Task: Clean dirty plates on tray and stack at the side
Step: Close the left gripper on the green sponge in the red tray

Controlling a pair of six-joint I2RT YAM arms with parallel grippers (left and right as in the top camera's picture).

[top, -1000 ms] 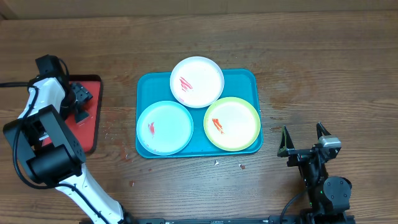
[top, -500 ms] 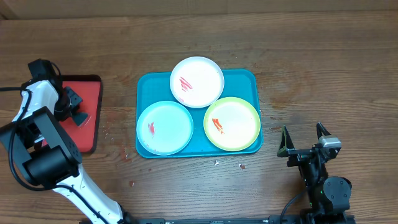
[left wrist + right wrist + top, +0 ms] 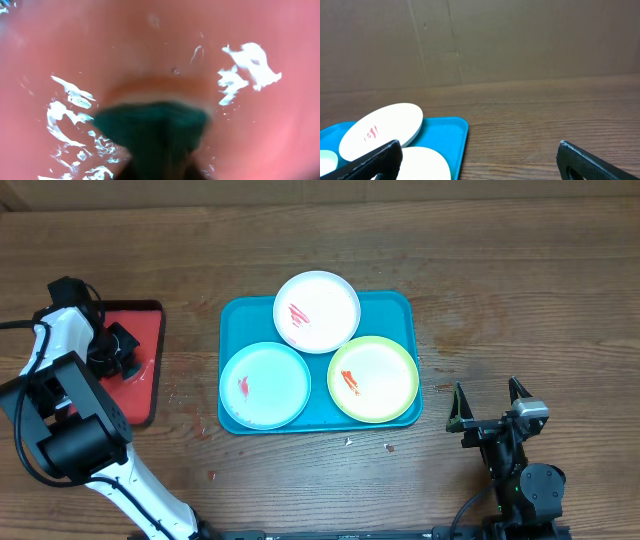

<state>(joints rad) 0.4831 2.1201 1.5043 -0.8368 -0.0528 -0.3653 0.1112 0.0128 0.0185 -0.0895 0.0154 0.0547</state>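
Three plates lie on the teal tray [image 3: 390,305]: a white plate [image 3: 317,311] at the back, a pale blue plate [image 3: 265,384] front left, a yellow-green rimmed plate [image 3: 373,378] front right. Each carries a red smear. My left gripper [image 3: 115,352] is down on the red tray [image 3: 145,320], far left of the plates. In the left wrist view a blurred dark green thing [image 3: 152,125] fills the space at the jaws, which look shut on it. My right gripper [image 3: 488,402] stands open to the right of the teal tray, with nothing between its fingers.
The red tray's surface [image 3: 150,50] fills the left wrist view and glints wet. The right wrist view shows the white plate [image 3: 380,130] and the teal tray's corner [image 3: 455,130] ahead to the left, bare wood to the right and a brown wall behind. Small specks dot the table [image 3: 388,447].
My left gripper has shifted a little to the left on the red tray and its jaws have closed. The right arm and the plates have not moved.
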